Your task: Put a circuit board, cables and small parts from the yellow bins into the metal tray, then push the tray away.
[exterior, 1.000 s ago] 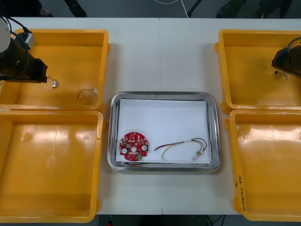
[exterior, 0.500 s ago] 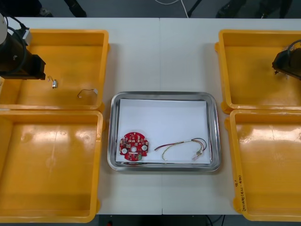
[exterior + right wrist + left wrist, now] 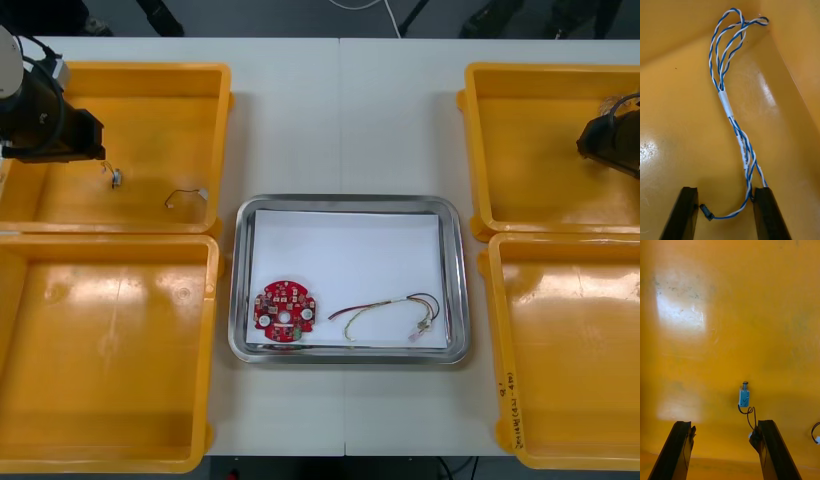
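Note:
My left arm [image 3: 45,120] hangs over the far left yellow bin [image 3: 150,95]. Its gripper [image 3: 724,423] is open above the bin floor, and a small metal part [image 3: 744,396] with a short black wire lies just beyond the fingertips, nearer one finger [image 3: 769,446]. Over the far right yellow bin [image 3: 530,150] is my right arm [image 3: 612,140]. That gripper [image 3: 726,189] is open around the near end of a twisted blue and white cable [image 3: 730,108]. The metal tray [image 3: 240,290] holds a red circuit board [image 3: 285,312] and a red and yellow cable [image 3: 385,312].
A short black cable [image 3: 185,197] lies in the far left bin beside the small metal part [image 3: 115,177]. The near left bin [image 3: 105,350] and near right bin [image 3: 570,350] flank the tray. The blue and white cable runs into the bin's corner [image 3: 765,22].
My left arm has drifted a little toward the table's far edge. The right arm has barely shifted. The tray's contents are unchanged.

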### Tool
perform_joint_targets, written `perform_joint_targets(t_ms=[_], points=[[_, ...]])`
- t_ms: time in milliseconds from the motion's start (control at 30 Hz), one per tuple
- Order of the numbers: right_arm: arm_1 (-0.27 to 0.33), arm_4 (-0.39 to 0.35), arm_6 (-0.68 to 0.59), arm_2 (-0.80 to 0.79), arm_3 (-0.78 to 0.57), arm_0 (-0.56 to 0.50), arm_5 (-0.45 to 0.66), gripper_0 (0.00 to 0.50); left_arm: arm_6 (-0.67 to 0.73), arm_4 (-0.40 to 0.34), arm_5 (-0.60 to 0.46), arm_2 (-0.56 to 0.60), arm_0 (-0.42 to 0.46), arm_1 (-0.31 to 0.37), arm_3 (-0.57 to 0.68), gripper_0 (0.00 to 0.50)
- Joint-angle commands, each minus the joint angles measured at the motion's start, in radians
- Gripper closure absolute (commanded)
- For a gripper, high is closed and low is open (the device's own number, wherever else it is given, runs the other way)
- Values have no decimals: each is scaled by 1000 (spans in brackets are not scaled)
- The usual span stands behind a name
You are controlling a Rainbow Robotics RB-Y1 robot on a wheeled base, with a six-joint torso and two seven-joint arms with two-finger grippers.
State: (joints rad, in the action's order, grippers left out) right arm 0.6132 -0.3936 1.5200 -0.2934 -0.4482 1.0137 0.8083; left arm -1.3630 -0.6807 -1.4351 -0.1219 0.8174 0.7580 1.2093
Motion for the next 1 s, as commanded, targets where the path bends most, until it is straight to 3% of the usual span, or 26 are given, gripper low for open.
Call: perform_joint_targets(t_ms=[33, 67, 100, 567, 767, 1000], points=[[37, -8, 57, 20, -15, -6, -12, 417, 36, -5, 27, 31, 52, -37, -13, 0], [37, -8, 58, 20, -15, -6, -12, 484, 36, -7, 31, 30, 52, -42, -19, 0], [37, -8, 60, 20, -15, -6, -12, 500, 35, -7, 35, 30, 52, -45, -24, 0], [37, -4, 68, 26, -41, 3, 9, 500, 2, -5, 134, -7, 52, -75, -108, 0], [48, 18, 57, 28, -141, 6, 173, 500, 1, -11, 156, -30, 51, -75, -134, 0], [48, 22, 39, 28, -199, 6, 278, 500, -5, -13, 217, -71, 51, -75, -180, 0]])
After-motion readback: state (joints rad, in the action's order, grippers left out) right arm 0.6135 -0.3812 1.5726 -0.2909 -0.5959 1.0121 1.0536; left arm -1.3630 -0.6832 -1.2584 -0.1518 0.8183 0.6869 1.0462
